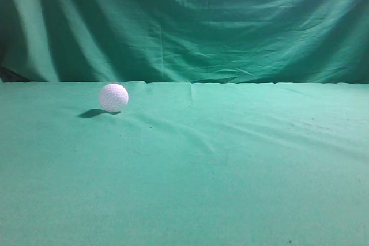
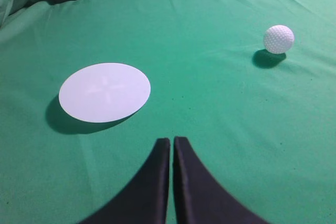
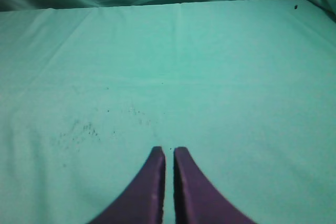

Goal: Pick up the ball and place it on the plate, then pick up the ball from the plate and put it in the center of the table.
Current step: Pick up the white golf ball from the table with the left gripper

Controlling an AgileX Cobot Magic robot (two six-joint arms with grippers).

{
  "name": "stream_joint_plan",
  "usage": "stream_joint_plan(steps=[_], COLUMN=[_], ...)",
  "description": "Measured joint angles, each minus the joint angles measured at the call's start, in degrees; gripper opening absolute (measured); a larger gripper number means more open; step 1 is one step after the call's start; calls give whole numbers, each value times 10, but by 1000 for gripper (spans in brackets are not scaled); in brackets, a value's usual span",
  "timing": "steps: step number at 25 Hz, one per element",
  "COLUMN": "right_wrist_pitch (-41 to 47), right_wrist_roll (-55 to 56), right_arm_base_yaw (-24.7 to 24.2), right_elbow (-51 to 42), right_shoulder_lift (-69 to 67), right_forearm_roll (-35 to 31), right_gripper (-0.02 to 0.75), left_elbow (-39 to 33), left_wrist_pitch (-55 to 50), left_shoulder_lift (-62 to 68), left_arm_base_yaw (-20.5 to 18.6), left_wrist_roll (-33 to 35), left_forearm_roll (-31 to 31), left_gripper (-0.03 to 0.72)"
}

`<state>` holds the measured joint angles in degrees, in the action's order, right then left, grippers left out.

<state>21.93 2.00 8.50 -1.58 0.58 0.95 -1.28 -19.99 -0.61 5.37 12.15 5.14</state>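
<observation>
Ball (image 1: 113,97): white and dimpled, sitting free on the table (image 1: 230,188), left of middle and toward the back edge in the exterior view; nothing touches it.
Plate (image 2: 104,92): flat white disc lying on the cloth, seen only from the left wrist, well apart from the ball, which sits off to its right in that view.
Left tool (image 2: 171,142): fingers nearly together with only a slit between them, holding nothing, short of both ball and plate.
Right tool (image 3: 169,151): fingers equally narrow, empty, over bare cloth with a few dark specks.
Progress: judged not yet begun; the ball is not on the plate.
Risk, rolling: a round ball on wrinkled cloth would likely run off if a fingertip nudges it off-centre.
Risk, closed fingers: descending without spreading them first would push the ball, not straddle it.
Risk, plate: it looks flat and rimless, so a ball released with any sideways motion could roll straight off.
</observation>
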Motion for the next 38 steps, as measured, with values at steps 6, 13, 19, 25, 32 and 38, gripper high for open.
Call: stream_joint_plan(steps=[6,13,19,25,32,38], right_wrist_pitch=[0,0,0,0,0,0], right_wrist_roll=[0,0,0,-1,-1,-1], right_arm_base_yaw=[0,0,0,0,0,0], right_elbow=[0,0,0,0,0,0], right_shoulder_lift=[0,0,0,0,0,0], right_forearm_roll=[0,0,0,0,0,0], right_gripper=[66,66,66,66,66,66], left_elbow=[0,0,0,0,0,0], left_wrist_pitch=[0,0,0,0,122,214], left_shoulder_lift=[0,0,0,0,0,0], left_arm_base_yaw=[0,0,0,0,0,0], left_wrist_roll=[0,0,0,0,0,-6], left_forearm_roll=[0,0,0,-68,55,245], left_gripper=[0,0,0,0,0,0])
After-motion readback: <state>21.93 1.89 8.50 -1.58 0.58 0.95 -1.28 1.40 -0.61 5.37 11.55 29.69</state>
